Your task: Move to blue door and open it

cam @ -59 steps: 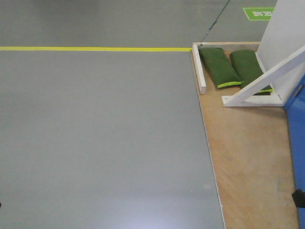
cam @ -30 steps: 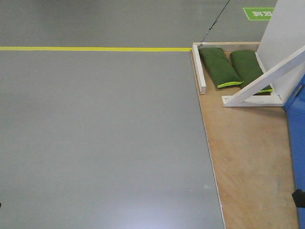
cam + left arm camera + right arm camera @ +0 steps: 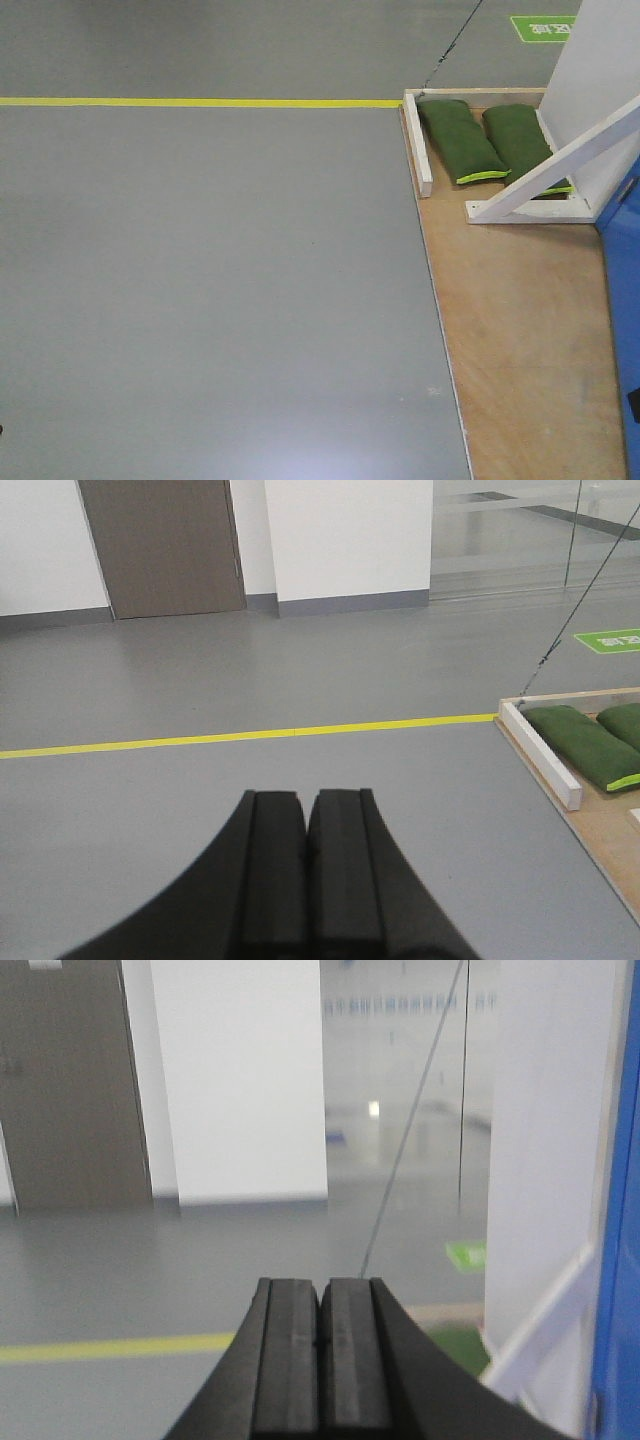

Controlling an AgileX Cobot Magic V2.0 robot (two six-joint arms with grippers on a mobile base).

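**Exterior front-facing view: blue door (image 3: 624, 300) only a sliver at the right edge, approach hardly begun**

Exterior front-facing: the door shows as a narrow blue strip down the right side. Next to it stand the white frame (image 3: 560, 165) with its diagonal brace and two green sandbags (image 3: 460, 140) on the plywood base (image 3: 520, 330). Against a second ago, the grey floor and the yellow line (image 3: 200, 102) have barely shifted. A small dark shape (image 3: 634, 404) low on the right edge has almost slid out of sight; I cannot tell what it is. To me that reads as very little travel so far, with no handle in view.

Left wrist: the left gripper (image 3: 307, 815) has its pads pressed together, holding nothing. Ahead of it lie only floor and the yellow line, with the sandbags ahead to its right. No door shows here.

Right wrist: the right gripper (image 3: 320, 1300) is likewise closed tight and empty. The door is a blurred blue band to its right, with the frame's brace between the two. I'd expect the base must swing rightward before this gripper can face the handle.
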